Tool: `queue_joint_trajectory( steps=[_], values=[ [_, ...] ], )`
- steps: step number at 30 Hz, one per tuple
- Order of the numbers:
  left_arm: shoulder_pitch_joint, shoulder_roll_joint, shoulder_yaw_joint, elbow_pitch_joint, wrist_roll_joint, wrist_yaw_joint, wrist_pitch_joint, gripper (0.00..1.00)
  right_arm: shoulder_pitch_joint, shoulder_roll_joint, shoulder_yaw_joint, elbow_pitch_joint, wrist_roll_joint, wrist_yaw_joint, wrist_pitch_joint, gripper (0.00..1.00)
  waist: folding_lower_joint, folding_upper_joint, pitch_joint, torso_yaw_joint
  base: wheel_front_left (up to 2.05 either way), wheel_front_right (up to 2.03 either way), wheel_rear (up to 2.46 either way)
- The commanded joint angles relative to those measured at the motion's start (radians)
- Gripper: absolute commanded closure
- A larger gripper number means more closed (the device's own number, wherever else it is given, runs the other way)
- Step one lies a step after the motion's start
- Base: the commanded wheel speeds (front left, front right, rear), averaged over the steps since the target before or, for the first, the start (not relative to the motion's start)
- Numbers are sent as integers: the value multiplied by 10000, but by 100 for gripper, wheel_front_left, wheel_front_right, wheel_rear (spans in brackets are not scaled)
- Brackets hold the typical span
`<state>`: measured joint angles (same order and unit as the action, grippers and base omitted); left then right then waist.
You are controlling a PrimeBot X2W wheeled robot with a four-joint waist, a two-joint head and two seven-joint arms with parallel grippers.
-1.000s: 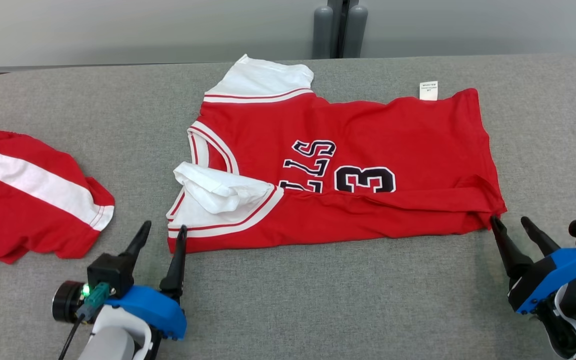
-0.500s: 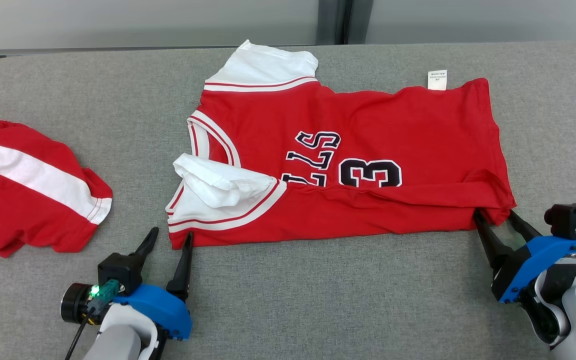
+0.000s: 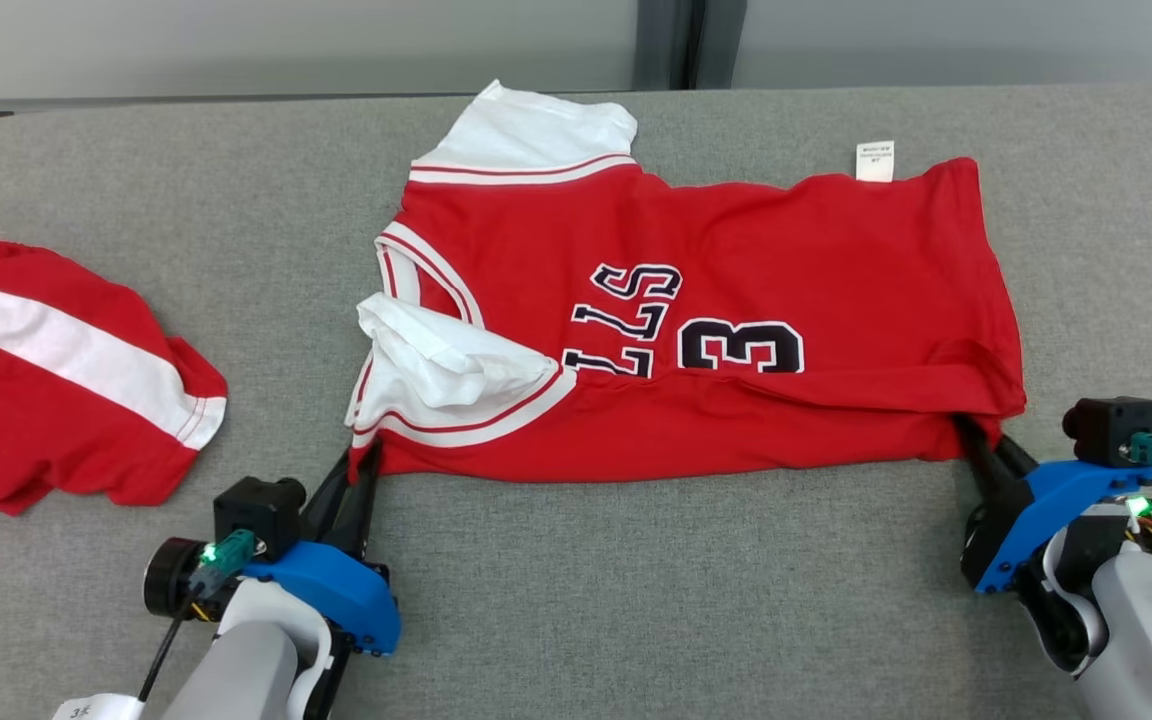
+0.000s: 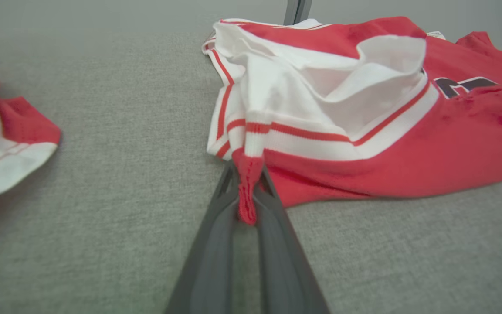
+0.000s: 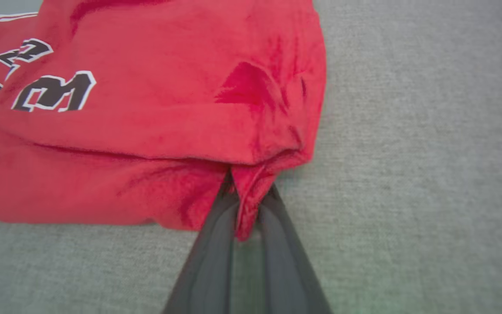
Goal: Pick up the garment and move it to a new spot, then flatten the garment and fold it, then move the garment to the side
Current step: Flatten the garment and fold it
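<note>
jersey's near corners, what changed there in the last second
Both tools went forward and shut on the red jersey: the left tool pinches the near corner by the white sleeve, the right tool the near hem corner. Before, both stood open just short of the cloth. The jersey stays on the grey table; the other red and white garment is unmoved.

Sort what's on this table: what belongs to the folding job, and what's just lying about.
In the job:
jersey
left gripper, pinching the jersey's corner by the white sleeve
right gripper, pinching its hem corner

Lying about:
red-and-white garment at the left, apart from the jersey, untouched
</note>
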<state>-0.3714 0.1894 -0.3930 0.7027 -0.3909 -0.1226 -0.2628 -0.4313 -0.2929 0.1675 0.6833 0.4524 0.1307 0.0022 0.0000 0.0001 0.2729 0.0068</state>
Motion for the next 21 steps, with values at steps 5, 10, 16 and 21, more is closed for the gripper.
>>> queue_joint_trajectory(
  steps=[5, 10, 16, 21],
  values=[
    [534, 131, 408, -639, -18, 12, -28, 100, 395, -48, 268, -88, 375, 1, -493, 100, 0, -1, -565, -11, 0, 0, 0],
    [1584, 220, 642, -1599, 53, 176, -28, 100, 1268, -243, 312, -916, 748, 1, -500, 100, 0, -1, -1088, -30, 0, 0, 0],
    [3099, 271, 761, -2823, 45, 571, -28, 100, 2888, -378, -121, -2534, 969, 1, 63, 100, 0, -1, -1438, -95, 0, 0, 0],
    [4219, 248, 715, -3777, -102, 905, 126, 100, 4258, -149, -915, -3853, 908, 1, 825, 100, 0, -1, -1492, -119, 0, 0, 0]
  ],
)
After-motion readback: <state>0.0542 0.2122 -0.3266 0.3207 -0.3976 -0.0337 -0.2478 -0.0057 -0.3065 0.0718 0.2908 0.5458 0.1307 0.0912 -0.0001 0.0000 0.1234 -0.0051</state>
